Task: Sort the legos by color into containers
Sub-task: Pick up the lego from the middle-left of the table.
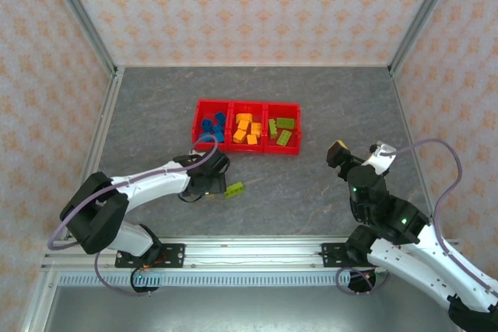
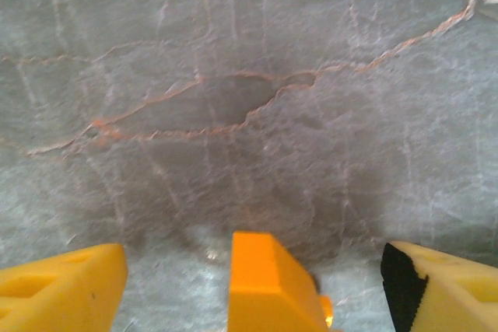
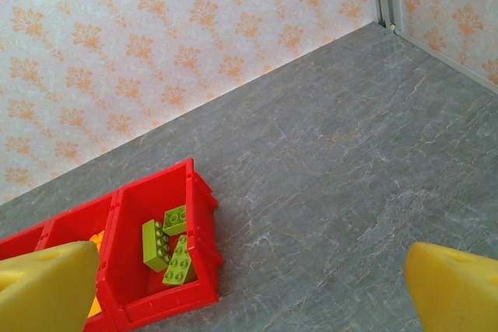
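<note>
Orange, smooth-sided lego [image 2: 272,293] lies between the spread fingers of the left pincer [image 2: 253,262], untouched; right pincer [image 3: 250,262] gapes empty.

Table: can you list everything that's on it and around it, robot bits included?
containers: three, red, joined in a row mid-table
blue legos: several, blue, left container
orange legos: about five, orange, middle container
green legos: three, lime, right container
loose green lego: one, lime, on bare table in front of the containers
loose orange lego: one, orange, between the fingers of the left hand, gaps either side
table: one, grey stone look
walls: pale with orange pattern, around the table
left hand: one, yellow fingers, open, low over the table
right hand: one, yellow fingers, open, empty
</note>
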Robot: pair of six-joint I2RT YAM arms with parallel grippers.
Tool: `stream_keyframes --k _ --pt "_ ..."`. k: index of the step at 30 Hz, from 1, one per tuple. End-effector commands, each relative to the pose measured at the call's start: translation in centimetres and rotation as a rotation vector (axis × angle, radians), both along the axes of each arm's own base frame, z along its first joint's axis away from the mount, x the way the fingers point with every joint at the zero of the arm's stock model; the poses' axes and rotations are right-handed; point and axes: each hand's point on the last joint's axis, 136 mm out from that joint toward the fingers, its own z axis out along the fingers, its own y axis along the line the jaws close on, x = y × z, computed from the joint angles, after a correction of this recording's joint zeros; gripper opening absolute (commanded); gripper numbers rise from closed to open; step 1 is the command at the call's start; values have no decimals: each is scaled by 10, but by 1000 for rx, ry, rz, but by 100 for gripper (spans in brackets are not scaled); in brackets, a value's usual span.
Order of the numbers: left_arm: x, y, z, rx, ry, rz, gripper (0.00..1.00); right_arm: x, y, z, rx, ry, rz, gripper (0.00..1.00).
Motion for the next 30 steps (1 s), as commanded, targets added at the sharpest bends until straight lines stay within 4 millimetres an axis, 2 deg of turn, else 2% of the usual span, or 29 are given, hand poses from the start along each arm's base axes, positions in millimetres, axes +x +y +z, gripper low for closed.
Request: stream_keyframes --k 1,13,17,21,25,30 --pt "-19 6 -22 33 88 -22 83 1 -1 -2 -11 0 -9 100" --pt "-31 12 -26 9 92 -7 55 1 -2 -3 -15 1 -17 100" --pt "-30 10 -25 -8 78 -5 42 1 -2 -3 -18 2 -18 100" --pt "-26 7 -21 -28 54 -12 34 2 -2 -3 -16 2 -20 100" --pt "-13 -2 -1 -80 -53 -18 21 3 -2 -6 -33 12 -24 100" --pt "10 -15 50 -172 -224 -23 6 2 -4 -7 -34 18 -37 100"
